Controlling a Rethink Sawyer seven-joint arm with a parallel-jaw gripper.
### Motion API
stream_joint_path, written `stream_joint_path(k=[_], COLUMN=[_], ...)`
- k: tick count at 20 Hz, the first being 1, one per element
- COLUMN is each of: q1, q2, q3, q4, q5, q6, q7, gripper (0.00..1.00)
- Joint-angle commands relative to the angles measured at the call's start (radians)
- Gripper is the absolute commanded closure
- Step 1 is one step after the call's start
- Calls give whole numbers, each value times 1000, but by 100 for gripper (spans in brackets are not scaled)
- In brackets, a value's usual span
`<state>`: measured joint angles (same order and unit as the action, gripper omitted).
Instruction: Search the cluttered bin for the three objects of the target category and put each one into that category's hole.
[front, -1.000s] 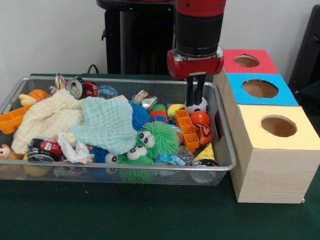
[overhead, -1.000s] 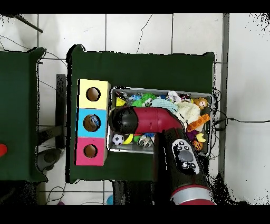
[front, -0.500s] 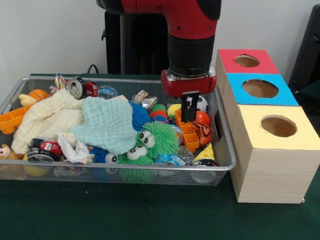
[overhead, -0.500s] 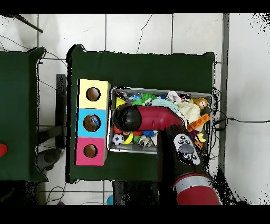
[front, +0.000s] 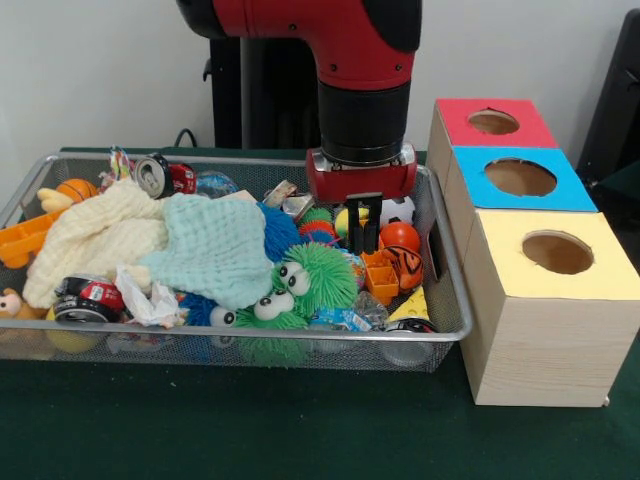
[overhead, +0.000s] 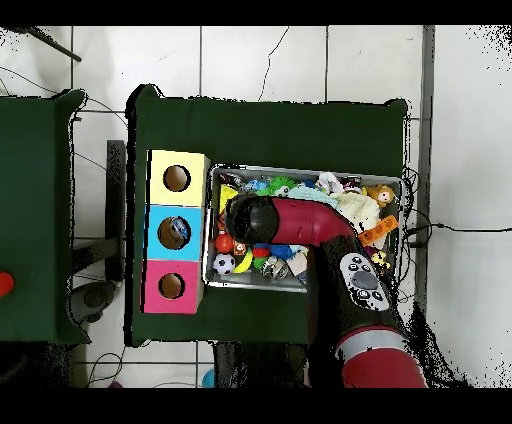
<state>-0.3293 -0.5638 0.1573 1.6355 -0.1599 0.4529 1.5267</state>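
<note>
hanging over a heap of soft and spiky toys

the gripper (front: 364, 236) hangs from the red and black arm (front: 362, 90) inside the cluttered bin (front: 455, 300), a shallow basket of silver wire mesh with a thick rim. its two dark fingers point straight down with a narrow gap between them and nothing held. the tips stand just above an orange ridged plastic block (front: 378, 268), beside an orange ball (front: 400, 236) and a black-and-white ball (front: 399, 208). a crinkly clear bottle with a blue label (front: 340, 318) lies at the near wall, under the green spiky ball with googly eyes (front: 305, 280). waffle-textured cloths, one cream (front: 95, 238) and one pale green (front: 216, 247), cover the middle. a dented can (front: 160, 175) sits at the far rim. three wooden boxes with round holes stand beside the bin: red (front: 490, 122), blue (front: 520, 178), yellow (front: 555, 254). overhead, the arm (overhead: 300, 225) hides part of the bin (overhead: 305, 170).
</note>
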Motion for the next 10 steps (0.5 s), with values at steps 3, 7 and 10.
stream_joint_path(k=[3, 7, 10], q1=[31, 74, 102], q2=[40, 45, 50], q3=[-70, -126, -166], q4=[-73, -99, -121], q5=[121, 184, 236], q6=[11, 43, 68], q7=[300, 346, 380], gripper=[100, 100, 100])
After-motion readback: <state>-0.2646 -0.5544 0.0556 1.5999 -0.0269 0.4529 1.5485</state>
